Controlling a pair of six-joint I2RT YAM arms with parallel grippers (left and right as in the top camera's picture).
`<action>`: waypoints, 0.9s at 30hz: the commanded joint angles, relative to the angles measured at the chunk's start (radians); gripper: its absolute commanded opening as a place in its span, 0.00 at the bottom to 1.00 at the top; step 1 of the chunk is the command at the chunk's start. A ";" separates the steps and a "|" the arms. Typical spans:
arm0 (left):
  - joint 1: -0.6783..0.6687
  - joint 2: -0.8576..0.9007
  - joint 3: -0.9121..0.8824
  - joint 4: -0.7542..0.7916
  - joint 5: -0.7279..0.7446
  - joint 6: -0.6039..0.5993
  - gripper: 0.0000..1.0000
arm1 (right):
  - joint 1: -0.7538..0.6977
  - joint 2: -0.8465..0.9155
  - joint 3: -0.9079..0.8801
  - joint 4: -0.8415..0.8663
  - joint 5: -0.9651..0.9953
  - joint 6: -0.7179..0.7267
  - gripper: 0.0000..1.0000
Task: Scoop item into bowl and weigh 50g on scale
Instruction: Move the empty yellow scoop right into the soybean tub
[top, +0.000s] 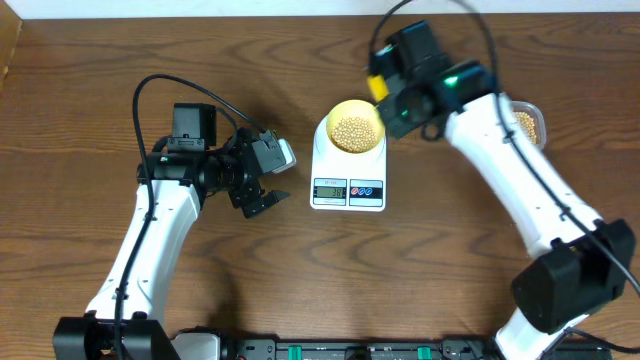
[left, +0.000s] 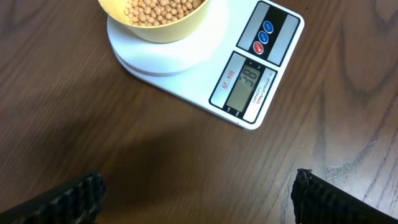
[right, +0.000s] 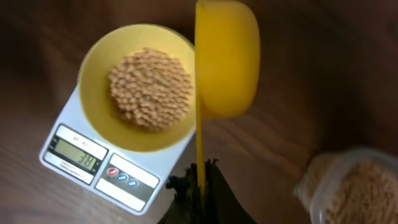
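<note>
1 scale (top: 347, 165), display (top: 329, 191) toward table (top: 80, 150) front

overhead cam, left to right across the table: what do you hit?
left gripper → scale, with the bowl of beans on it → clear tub. The scoop overlaps the bowl's right edge, so it is left out.

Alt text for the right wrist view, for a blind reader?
The right gripper holds a yellow scoop by its handle, next to the pale-yellow bowl of beans on the white scale. A clear tub of beans sits lower right.
</note>
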 joint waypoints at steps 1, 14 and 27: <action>0.003 -0.013 0.003 -0.004 0.016 -0.009 0.98 | -0.085 -0.051 0.084 -0.056 -0.111 0.098 0.01; 0.003 -0.013 0.003 -0.004 0.016 -0.009 0.98 | -0.328 -0.050 0.108 -0.346 0.038 0.100 0.01; 0.003 -0.013 0.003 -0.004 0.016 -0.009 0.98 | -0.400 -0.039 -0.073 -0.255 0.206 0.099 0.01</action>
